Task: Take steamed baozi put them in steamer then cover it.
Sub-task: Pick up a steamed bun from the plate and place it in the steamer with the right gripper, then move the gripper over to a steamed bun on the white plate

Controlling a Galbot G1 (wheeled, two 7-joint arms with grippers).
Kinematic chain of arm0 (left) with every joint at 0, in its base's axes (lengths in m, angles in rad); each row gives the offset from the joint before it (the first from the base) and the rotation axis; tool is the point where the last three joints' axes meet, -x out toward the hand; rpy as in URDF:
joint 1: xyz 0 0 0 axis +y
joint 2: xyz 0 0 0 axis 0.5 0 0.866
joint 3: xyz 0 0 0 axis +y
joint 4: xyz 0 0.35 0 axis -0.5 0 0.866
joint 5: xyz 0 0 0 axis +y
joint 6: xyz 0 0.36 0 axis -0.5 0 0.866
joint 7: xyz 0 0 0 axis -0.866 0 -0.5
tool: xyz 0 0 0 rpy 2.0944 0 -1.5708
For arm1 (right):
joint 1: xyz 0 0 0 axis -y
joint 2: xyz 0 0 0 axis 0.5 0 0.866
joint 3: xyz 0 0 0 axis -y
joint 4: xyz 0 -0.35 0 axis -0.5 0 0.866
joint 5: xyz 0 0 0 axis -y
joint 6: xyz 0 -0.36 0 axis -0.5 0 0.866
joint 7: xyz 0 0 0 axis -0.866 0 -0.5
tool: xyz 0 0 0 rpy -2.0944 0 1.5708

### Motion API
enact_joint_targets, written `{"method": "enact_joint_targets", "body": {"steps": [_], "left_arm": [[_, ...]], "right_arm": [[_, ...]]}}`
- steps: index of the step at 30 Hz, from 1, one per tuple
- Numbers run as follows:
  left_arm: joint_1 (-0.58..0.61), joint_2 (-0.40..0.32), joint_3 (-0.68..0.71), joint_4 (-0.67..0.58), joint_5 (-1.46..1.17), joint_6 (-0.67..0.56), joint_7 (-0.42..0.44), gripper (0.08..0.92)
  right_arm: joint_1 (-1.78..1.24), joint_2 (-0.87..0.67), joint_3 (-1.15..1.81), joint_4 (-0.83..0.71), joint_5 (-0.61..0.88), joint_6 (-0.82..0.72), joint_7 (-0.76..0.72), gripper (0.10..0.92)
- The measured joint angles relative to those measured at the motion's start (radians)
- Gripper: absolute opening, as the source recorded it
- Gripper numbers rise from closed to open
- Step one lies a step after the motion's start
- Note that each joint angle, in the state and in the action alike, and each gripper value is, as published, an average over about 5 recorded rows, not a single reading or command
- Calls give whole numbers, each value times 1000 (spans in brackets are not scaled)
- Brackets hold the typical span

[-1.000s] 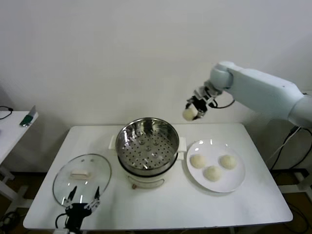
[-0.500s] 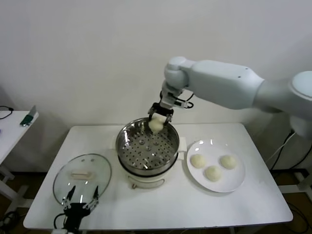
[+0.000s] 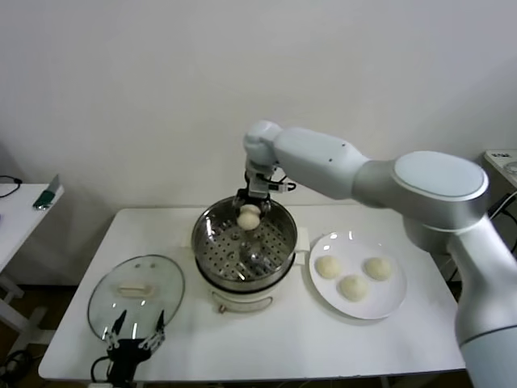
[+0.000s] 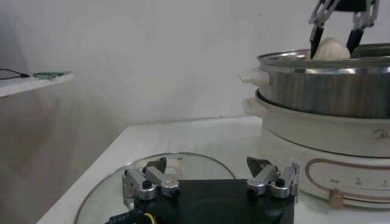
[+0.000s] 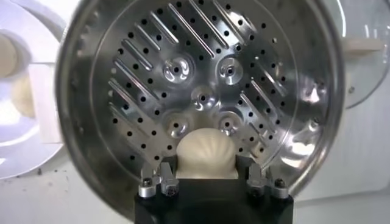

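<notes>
Carrying: right claw [image 3: 249, 212] grips one baozi [image 3: 248, 217], hung over the steamer [image 3: 244, 239] at frame centre, above the far side of the perforated floor, likely so it lands clear of the rim.
Waiting: three baozi [image 3: 353, 278] sit on the plate [image 3: 393, 303], right of the steamer.
Lid [image 3: 136, 295]: lies flat on the desk [image 3: 291, 343], lower left, leaving the basket uncovered for loading.
Left claw [image 3: 137, 327]: spread wide, empty, just beside the lid.

baozi [image 3: 249, 217]: cream, held above steamer [image 3: 212, 246] | steamer: steel, perforated, uncovered; three baozi [image 3: 353, 286] on plate
</notes>
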Motion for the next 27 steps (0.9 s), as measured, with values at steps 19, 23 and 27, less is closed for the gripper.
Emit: {"method": "enact_joint_targets", "body": {"steps": [19, 23, 27], "left_arm": [[-13, 1, 4, 13, 10, 2, -9, 823], [-8, 1, 4, 10, 14, 2, -9, 823], [-11, 2, 6, 10, 16, 3, -10, 823]], "right_arm": [[31, 2, -13, -38, 74, 31, 6, 822], [142, -60, -121, 45, 265, -20, -31, 823], [253, -155, -247, 157, 475, -125, -49, 823]]}}
